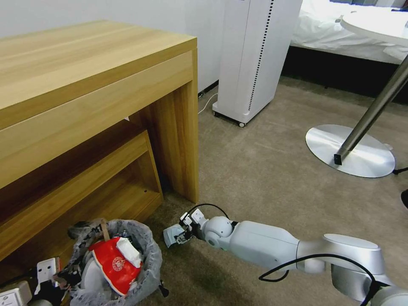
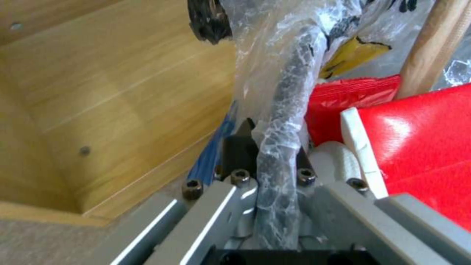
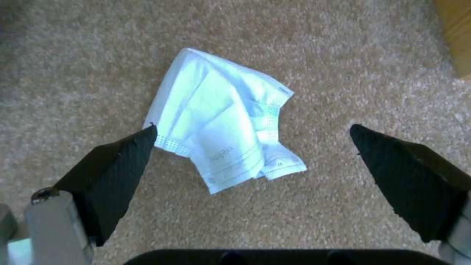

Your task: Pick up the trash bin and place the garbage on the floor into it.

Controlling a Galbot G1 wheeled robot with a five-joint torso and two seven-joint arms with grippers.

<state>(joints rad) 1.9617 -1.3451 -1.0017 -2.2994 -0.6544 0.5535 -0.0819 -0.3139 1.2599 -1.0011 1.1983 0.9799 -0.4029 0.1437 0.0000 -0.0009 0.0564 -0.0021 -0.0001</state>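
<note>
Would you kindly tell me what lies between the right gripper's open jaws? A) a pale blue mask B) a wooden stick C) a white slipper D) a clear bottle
A: the right gripper hovers with jaws spread around the crumpled mask on the carpet.

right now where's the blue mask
The mask lies on the carpet between the open right claw's fingers, just right of the trash bin.

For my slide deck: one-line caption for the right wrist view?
Open right claw hangs above a crumpled pale blue mask on the beige carpet.
</note>
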